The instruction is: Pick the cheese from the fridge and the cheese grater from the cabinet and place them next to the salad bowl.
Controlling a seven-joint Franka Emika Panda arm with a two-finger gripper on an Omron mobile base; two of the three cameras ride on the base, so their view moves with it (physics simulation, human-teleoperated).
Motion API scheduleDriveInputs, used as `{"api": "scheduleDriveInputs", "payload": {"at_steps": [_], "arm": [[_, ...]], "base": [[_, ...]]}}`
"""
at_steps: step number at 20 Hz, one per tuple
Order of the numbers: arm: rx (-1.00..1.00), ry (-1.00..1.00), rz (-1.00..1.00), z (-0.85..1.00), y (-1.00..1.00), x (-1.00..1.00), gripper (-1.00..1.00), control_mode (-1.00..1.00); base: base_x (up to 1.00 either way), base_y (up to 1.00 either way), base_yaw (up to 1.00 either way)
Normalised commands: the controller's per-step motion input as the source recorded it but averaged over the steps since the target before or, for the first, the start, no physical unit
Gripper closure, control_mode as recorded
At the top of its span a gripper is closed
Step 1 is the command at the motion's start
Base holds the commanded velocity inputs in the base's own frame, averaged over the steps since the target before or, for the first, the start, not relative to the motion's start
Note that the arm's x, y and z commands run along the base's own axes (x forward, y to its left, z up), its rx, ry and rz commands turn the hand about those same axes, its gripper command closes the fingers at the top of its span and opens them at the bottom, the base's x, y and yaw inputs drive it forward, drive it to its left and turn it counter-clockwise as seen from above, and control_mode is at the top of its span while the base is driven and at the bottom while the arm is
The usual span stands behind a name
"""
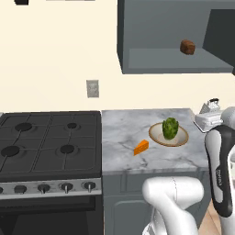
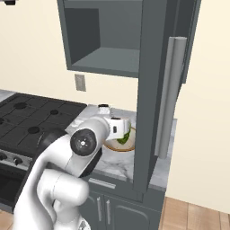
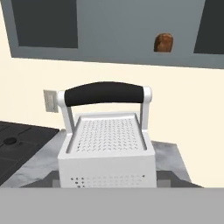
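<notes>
A matt white, metal-looking box grater (image 3: 106, 151) with perforated rough faces and a smooth matt black handle is seen over a polished grey-veined marble bench (image 1: 124, 133), beside a matt black stove (image 1: 48, 142) and a matt grey-blue cabinet (image 1: 151, 27).

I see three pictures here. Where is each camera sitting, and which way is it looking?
Left base view: behind the arm's left, facing stove and counter; white arm at lower right.
Right base view: behind its right, facing the open cabinet; arm at lower left.
Hand view: on the hand, facing the cheese grater close up.
Both base views share the salad bowl.
</notes>
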Motion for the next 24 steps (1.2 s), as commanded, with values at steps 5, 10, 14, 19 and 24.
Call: {"api": "scheduleDriveInputs", "payload": {"at_steps": [5,10,14,19,24], "arm": [[0.0,-0.1,0.0,-0.4,-0.09,-0.05,1.0,-1.0],[0.0,-0.02,0.0,-0.39,-0.17,-0.01,1.0,-1.0],[0.0,0.0,0.0,-0.36,-0.25,0.01,1.0,-1.0],[0.03,0.0,0.04,-0.22,-0.44,0.16,1.0,-1.0],[0.03,0.0,0.08,-0.19,-0.41,0.15,1.0,-1.0]], "base": [[0.0,0.0,0.0],[0.0,0.0,0.0],[0.0,0.0,0.0],[0.0,0.0,0.0],[0.0,0.0,0.0]]}}
